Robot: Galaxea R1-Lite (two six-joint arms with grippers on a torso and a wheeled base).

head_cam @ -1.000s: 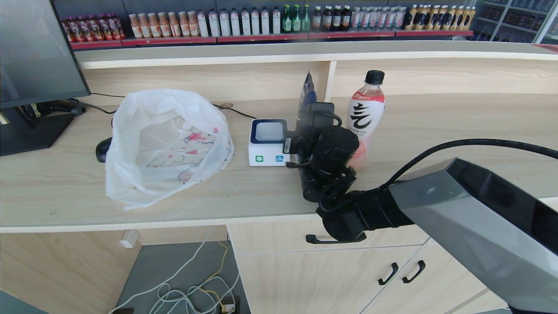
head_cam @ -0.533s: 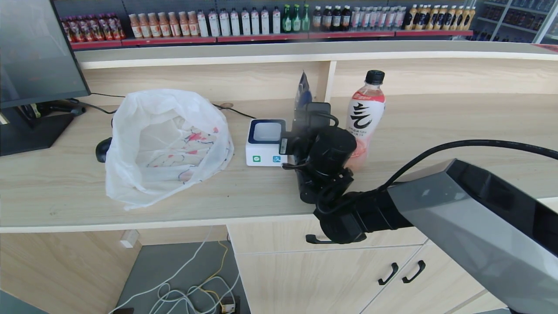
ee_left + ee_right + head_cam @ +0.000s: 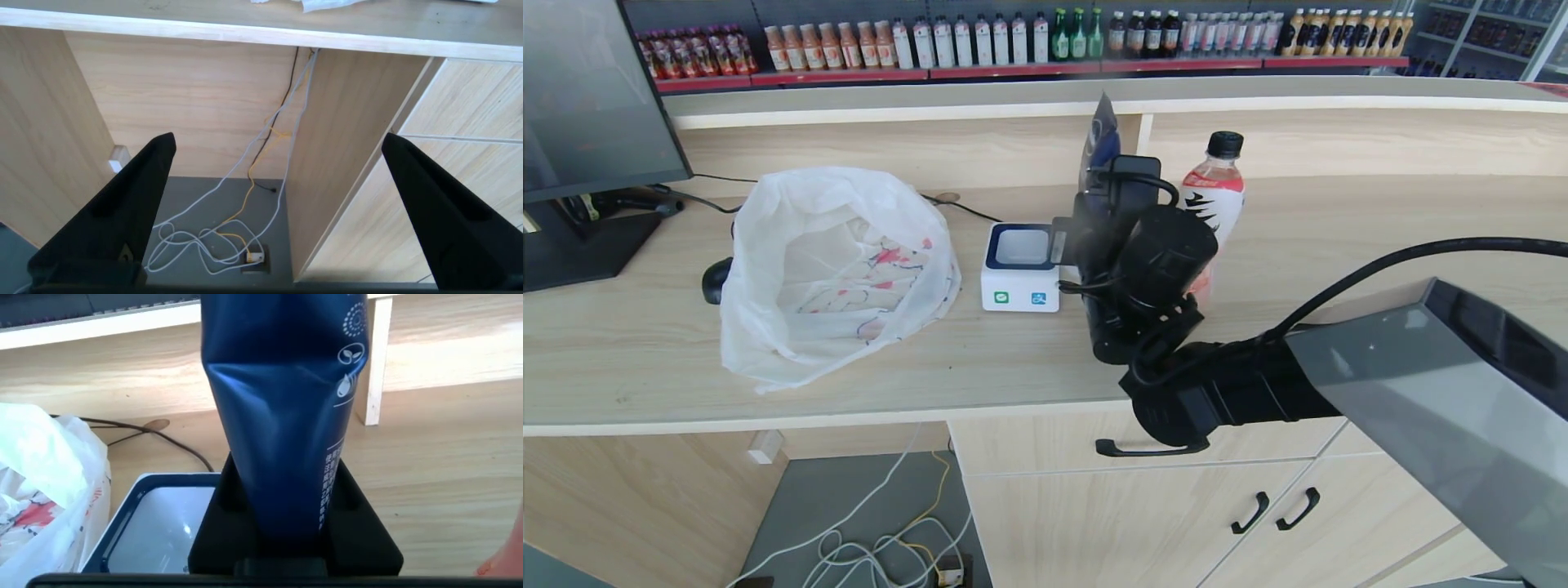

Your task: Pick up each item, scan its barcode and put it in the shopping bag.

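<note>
My right gripper [image 3: 1104, 167] is shut on a dark blue pouch [image 3: 1103, 129], held upright above the counter just right of the white barcode scanner [image 3: 1021, 265]. In the right wrist view the pouch [image 3: 286, 400] stands up out of the right gripper [image 3: 286, 514], with the scanner's window [image 3: 159, 531] below and beside it. The white shopping bag [image 3: 833, 269] lies open on the counter left of the scanner. A pink-labelled drink bottle [image 3: 1213, 200] stands just behind my right arm. My left gripper [image 3: 278, 212] is open in front of the counter, holding nothing.
A monitor [image 3: 588, 98] stands at the far left, with a black mouse [image 3: 716, 280] beside the bag. A raised wooden ledge with a divider [image 3: 1143, 139] backs the counter. Cables [image 3: 221, 237] lie on the floor under it. Drawers [image 3: 1258, 506] sit below on the right.
My right gripper has risen with the blue pouch, which now reaches up past the back ledge. The scanner has slid slightly to the left. The bag and the bottle stayed put.
</note>
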